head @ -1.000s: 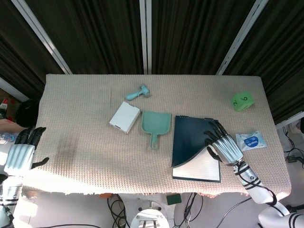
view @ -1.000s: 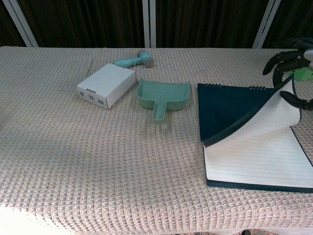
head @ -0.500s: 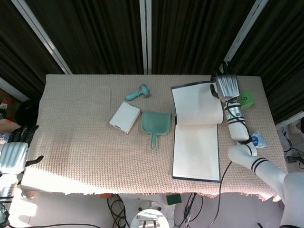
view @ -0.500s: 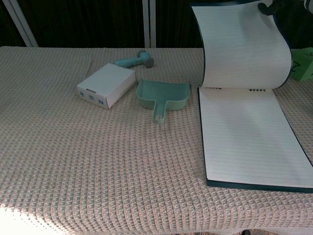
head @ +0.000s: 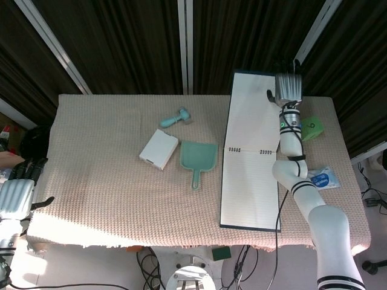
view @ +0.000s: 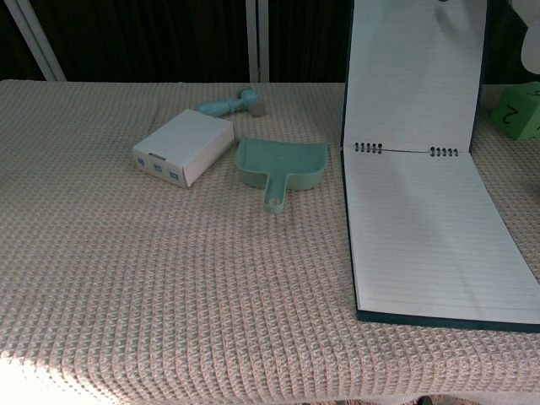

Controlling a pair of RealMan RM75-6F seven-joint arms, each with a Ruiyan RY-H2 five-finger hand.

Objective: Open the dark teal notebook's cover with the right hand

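The counter (head: 103, 181), spread with a beige waffle-weave cloth, carries everything in view. On its right half lies the dark teal notebook (head: 251, 187), open: its lined pages rest flat on the cloth, while the cover (head: 254, 109) is swung up and back past the spiral binding, its white inner face towards the cameras. In the chest view the cover (view: 413, 76) stands close to upright above the 2 groups of binding rings.

The right hand (head: 288, 89) sits at the cover's upper right corner, over the counter's far edge, with its arm running down along the notebook's right side. Its fingers (head: 284, 65) reach to the cover's top edge and the thumb lies against the cover's right edge, so the hand appears to be holding the cover there, though the contact itself is small in the head view and cut off in the chest view.

The left hand (head: 17, 193) is at the lower left, off the counter's near left corner, holding nothing, fingers straight and slightly apart.

Just left of the notebook lies a teal dustpan (head: 198, 158), handle towards the near edge. A white box (head: 159, 149) lies beside it on the left. Further back is a small teal hammer-shaped tool (head: 175, 117). A green block (head: 310, 127) marked with numerals sits right of the arm, and a blue-and-white packet (head: 322, 179) lies near the counter's right edge.
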